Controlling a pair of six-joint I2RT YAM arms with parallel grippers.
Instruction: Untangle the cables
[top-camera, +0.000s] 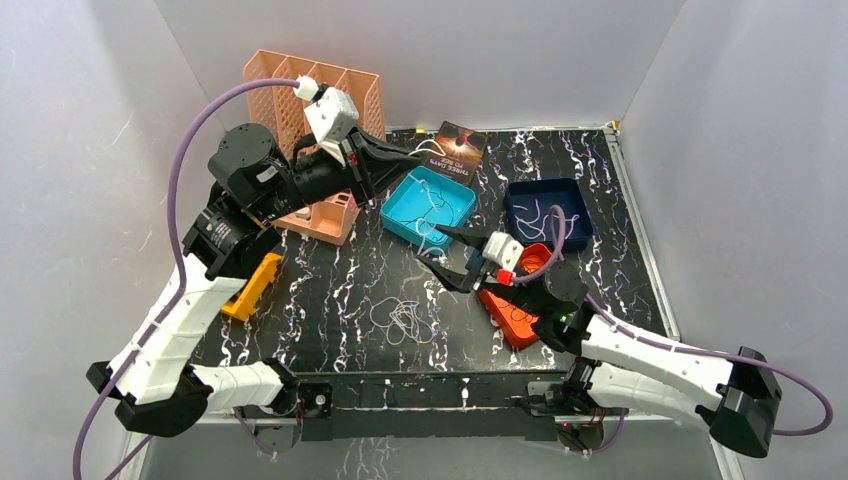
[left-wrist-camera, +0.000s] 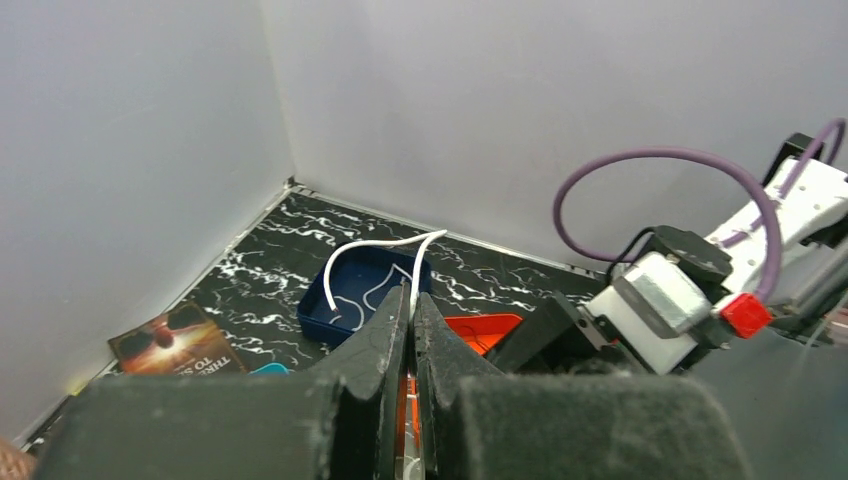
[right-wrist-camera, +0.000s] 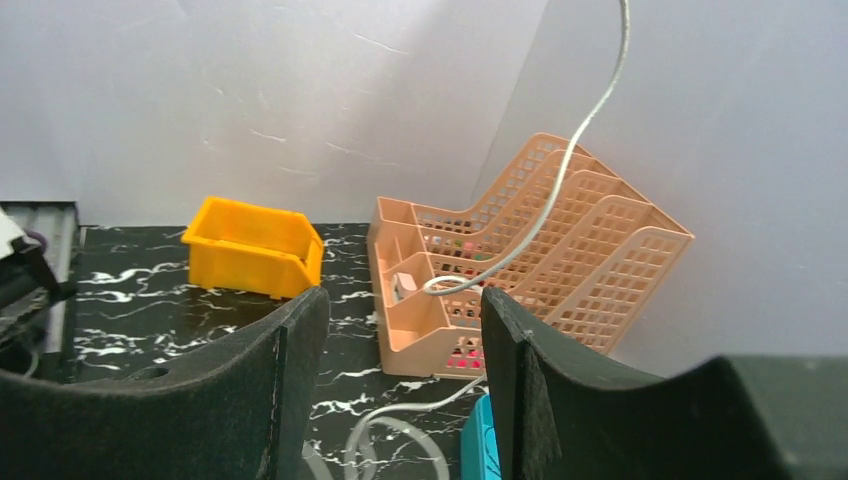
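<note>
While L claw (left-wrist-camera: 412, 298) is pinched shut on a thin white cable (left-wrist-camera: 390, 242), lifted above the teal bin (top-camera: 393, 205), R claw (right-wrist-camera: 400, 300) hangs open, gripping nothing. Risks: strand slips free, or a pull drags the bin. Cable's far end is cut off; unclear if it joins the loose coil (top-camera: 400, 318) on table (top-camera: 330, 300).

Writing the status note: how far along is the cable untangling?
Not done yet: loose white cables lie in the teal tray and navy tray. In hand: the left gripper is shut on a white cable, held off the table; the right gripper is open, holding nothing. Left: a looped cable tangle on the table.
</note>
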